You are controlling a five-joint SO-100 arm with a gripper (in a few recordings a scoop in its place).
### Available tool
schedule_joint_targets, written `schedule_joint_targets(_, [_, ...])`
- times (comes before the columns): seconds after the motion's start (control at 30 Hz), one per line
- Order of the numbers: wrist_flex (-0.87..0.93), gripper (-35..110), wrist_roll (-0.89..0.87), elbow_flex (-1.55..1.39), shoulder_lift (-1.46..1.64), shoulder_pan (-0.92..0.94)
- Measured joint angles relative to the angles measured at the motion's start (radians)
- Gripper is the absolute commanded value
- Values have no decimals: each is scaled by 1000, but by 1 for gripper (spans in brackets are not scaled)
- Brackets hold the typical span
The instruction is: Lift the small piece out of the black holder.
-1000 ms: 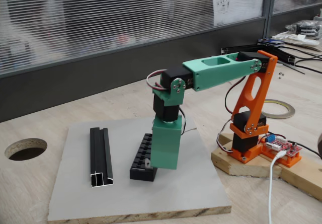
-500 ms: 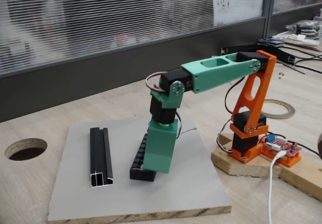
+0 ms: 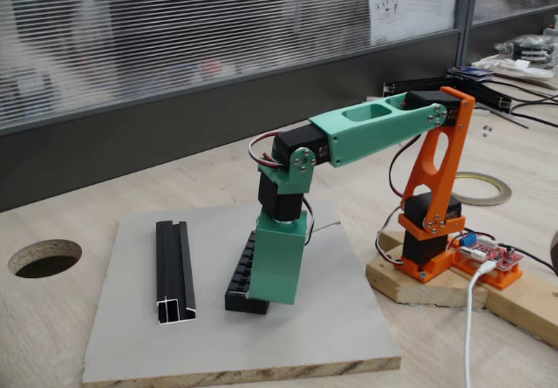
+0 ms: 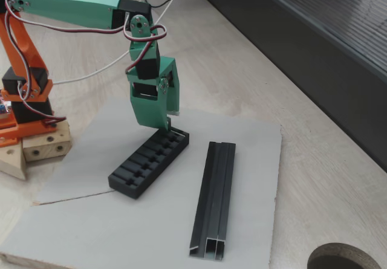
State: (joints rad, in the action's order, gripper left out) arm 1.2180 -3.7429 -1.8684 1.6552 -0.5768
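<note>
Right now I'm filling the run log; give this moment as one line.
phase: reach | gripper: down at far end of black holder | jaws: state unclear | small piece: not discernible | channel rail: alongside, apart

There is one black holder (image 4: 148,157) with slots on top. There is one long black rail (image 4: 214,196). There is one grey board (image 3: 305,336) under them both. There is one round hole (image 3: 44,258) in the tabletop (image 3: 52,336).

arm (image 3: 375,126): stretched forward, wrist bent down | gripper (image 4: 168,123): pointing down, jaws unclear
</note>
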Motion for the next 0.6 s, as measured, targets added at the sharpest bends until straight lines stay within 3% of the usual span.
schedule_joint_targets(0.6, [-25, 37, 0, 0, 0, 0])
